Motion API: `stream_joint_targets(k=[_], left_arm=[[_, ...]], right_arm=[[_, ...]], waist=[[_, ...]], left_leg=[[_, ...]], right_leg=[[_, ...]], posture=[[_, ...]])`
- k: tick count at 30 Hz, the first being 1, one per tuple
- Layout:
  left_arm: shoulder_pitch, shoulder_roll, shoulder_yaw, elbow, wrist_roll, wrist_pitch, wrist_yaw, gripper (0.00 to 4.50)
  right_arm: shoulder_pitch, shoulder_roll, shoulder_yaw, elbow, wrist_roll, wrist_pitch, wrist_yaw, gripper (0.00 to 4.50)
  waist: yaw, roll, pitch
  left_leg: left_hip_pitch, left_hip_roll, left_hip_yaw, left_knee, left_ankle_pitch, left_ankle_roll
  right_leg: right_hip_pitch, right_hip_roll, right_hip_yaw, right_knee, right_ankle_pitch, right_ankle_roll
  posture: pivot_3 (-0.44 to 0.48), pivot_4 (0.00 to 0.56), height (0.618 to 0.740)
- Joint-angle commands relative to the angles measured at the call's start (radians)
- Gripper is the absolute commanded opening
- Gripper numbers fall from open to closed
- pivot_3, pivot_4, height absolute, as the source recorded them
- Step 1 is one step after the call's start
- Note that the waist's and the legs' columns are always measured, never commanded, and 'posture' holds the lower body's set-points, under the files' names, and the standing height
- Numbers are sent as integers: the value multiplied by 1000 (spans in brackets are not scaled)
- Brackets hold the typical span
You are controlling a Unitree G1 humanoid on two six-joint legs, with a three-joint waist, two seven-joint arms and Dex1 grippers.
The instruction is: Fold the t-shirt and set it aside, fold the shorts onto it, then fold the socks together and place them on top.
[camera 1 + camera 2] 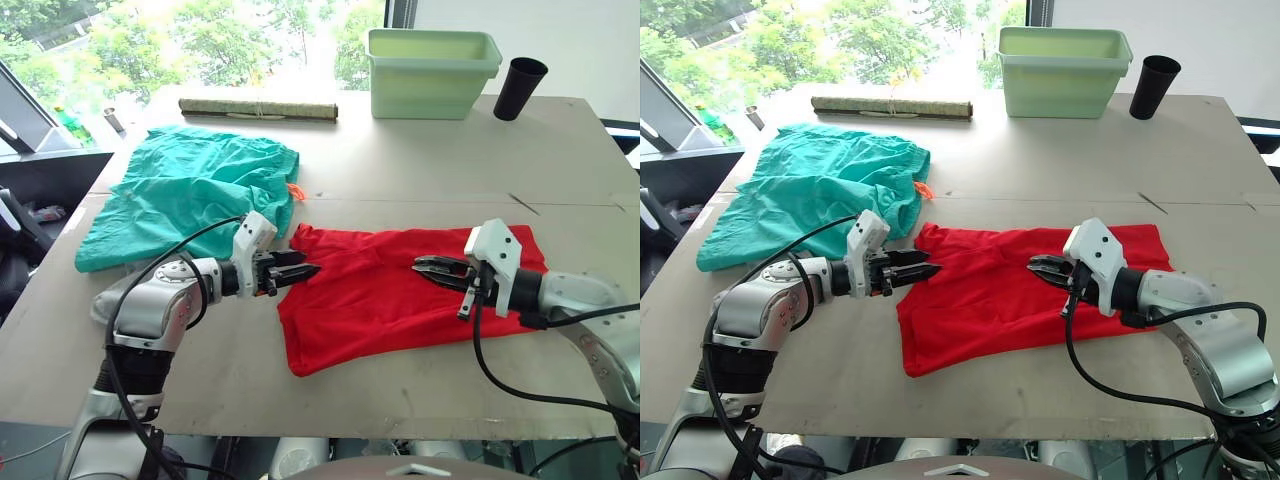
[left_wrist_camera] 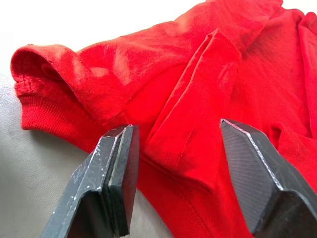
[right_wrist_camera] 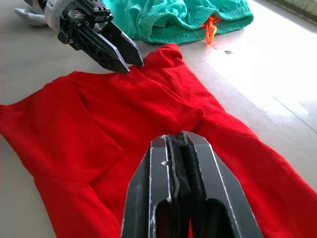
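The table (image 1: 400,190) is a broad grey-beige board with scuffs and a seam line running across it, and its near edge lies closest to the head camera. Beyond its far edge, windows look out on green trees.

The shirt (image 1: 380,300) lies rumpled on the near half of the table, between the two arms, spread wider than deep with creases through its middle. The shorts (image 1: 190,195) lie on the far left part, bunched along their right side, with the orange cord (image 1: 294,190) poking out just beside the shirt's far left corner. A pale sock (image 3: 30,18) shows on the table behind the left arm.

At the far edge stand a pale green tub (image 1: 432,68), a black cup (image 1: 520,88) to its right, and a long rolled mat (image 1: 258,108) to its left.

The left gripper (image 1: 300,272) reaches in at the shirt's left edge. In its wrist view its fingers (image 2: 114,183) stand apart, straddling a raised fold of red cloth beside a ribbed hem. The right gripper (image 1: 430,267) hovers over the middle-right of the shirt, its fingers (image 3: 163,198) pressed together; whether cloth is pinched between them cannot be told.
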Motion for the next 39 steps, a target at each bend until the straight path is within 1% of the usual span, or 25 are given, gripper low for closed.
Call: stream_joint_targets(k=[1,3,7,8,12,17,19,20,21,23,25,27,28,31,39], left_arm=[[-2,-3,-5,-25,7,-3,3,2688],[-2,3,-11,-20,15,-6,-6,2062],[4,10,-20,-26,25,-13,-24,212],[6,15,-26,-29,29,-19,-29,31],[13,24,-39,-33,42,-45,-44,31],[6,2,-1,-36,23,-104,-60,31],[5,6,13,-40,22,-107,-50,31],[10,22,16,-52,5,-76,-65,31],[14,35,12,-61,9,-69,-71,334],[13,33,8,-71,6,-66,-70,967],[3,21,-8,-74,17,-78,-60,1945],[-10,22,-43,-64,50,-95,-62,2750],[-18,20,-52,-52,62,-98,-57,2923],[-33,25,-76,-17,90,-111,-68,2923],[-91,-6,-115,97,144,-129,-72,2923]], right_arm=[[0,-17,-6,-27,9,-24,-6,0],[2,-22,-8,-25,9,-25,-8,0],[3,-30,-10,-19,8,-31,-8,0],[2,-31,-11,-15,8,-33,-9,0],[0,-39,-10,-4,4,-43,-10,0],[-2,-45,-12,12,0,-46,-13,0],[-4,-46,-10,14,-4,-51,-16,0],[-4,-46,-11,16,-5,-53,-19,0],[-4,-46,-12,18,-7,-55,-21,0],[-6,-45,-10,20,-9,-61,-25,0],[-9,-44,-7,21,-8,-63,-28,0],[-10,-44,-5,19,-5,-63,-29,0],[-10,-44,-5,18,-4,-62,-30,0],[-9,-45,-7,12,-1,-57,-33,0],[9,-50,-13,-13,9,-43,-50,0]], waist=[[0,0,0],[0,0,0],[0,0,0],[0,0,0],[0,0,0],[1,0,0],[0,0,0],[0,0,0],[0,0,0],[-1,0,0],[0,0,0],[2,0,0],[2,0,0],[1,0,0],[1,0,0]], left_leg=[[0,0,0,0,0,0],[0,0,0,0,0,0],[0,0,0,0,0,0],[0,0,0,0,0,0],[0,0,0,0,0,0],[0,0,0,0,0,0],[0,0,0,0,0,0],[0,0,0,0,0,0],[0,0,0,0,0,0],[0,0,0,0,0,0],[0,0,0,0,0,0],[0,0,0,0,0,0],[0,0,0,0,0,0],[0,0,0,0,0,0],[0,0,0,0,0,0]], right_leg=[[0,0,0,0,0,0],[0,0,0,0,0,0],[0,0,0,0,0,0],[0,0,0,0,0,0],[0,0,0,0,0,0],[0,0,0,0,0,0],[0,0,0,0,0,0],[0,0,0,0,0,0],[0,0,0,0,0,0],[0,0,0,0,0,0],[0,0,0,0,0,0],[0,0,0,0,0,0],[0,0,0,0,0,0],[0,0,0,0,0,0],[0,0,0,0,0,0]], posture=[[0,150,740],[0,150,740],[0,150,740],[0,150,740],[0,150,740],[0,150,740],[0,150,740],[0,150,740],[0,150,740],[0,150,740],[0,150,740],[0,150,740],[0,150,740],[0,150,740],[0,150,740]])
